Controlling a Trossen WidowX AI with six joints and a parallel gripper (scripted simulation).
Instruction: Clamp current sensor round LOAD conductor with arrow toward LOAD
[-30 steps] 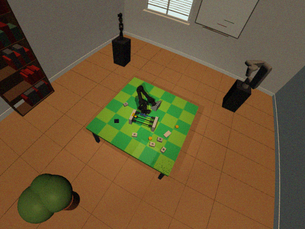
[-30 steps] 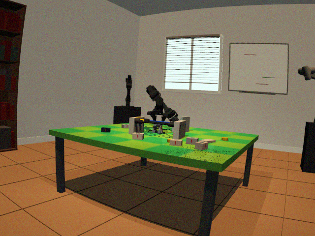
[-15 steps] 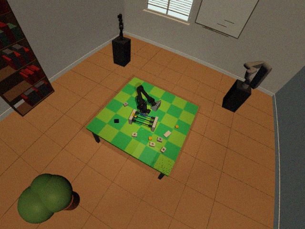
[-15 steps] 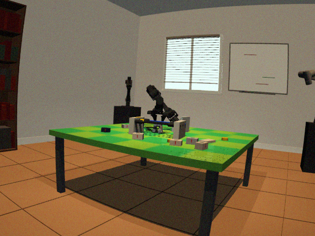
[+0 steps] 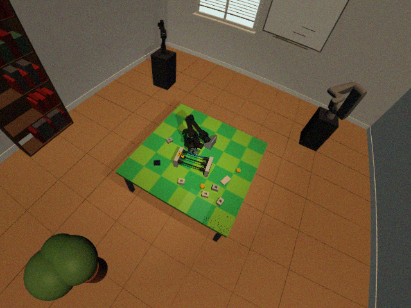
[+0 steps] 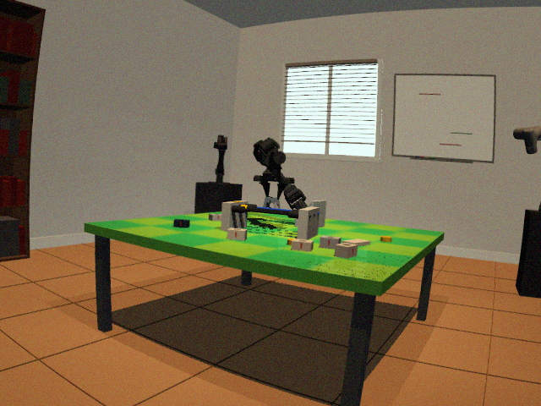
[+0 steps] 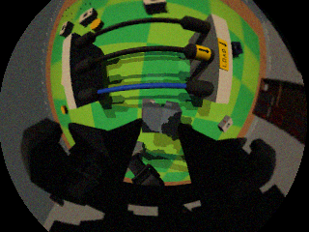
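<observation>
My gripper (image 5: 194,148) (image 6: 271,198) (image 7: 159,123) is shut on the grey split-core sensor (image 5: 192,151) (image 6: 271,202) (image 7: 156,114), holding it above the table, just behind the blue conductor (image 6: 273,210) (image 7: 145,88). The sensor's arrow cannot be made out. Three conductors span two pale posts. The middle black conductor (image 7: 145,49) carries a yellow arrow sleeve (image 5: 182,156) (image 7: 204,52) and ends beside the yellow LOAD label (image 5: 180,154) (image 7: 223,54) on one post (image 5: 176,161) (image 6: 226,218) (image 7: 224,89). The outer black conductor (image 7: 140,21) lies farthest from the gripper in the wrist view.
The other post (image 5: 208,166) (image 6: 308,222) (image 7: 69,72) holds the conductors' far ends. A grey upright panel (image 5: 210,142) (image 6: 321,213) stands near the arm. Several small pale blocks, orange discs, a flat pale plate (image 5: 225,180) and a dark block (image 5: 157,162) (image 6: 182,223) are scattered about.
</observation>
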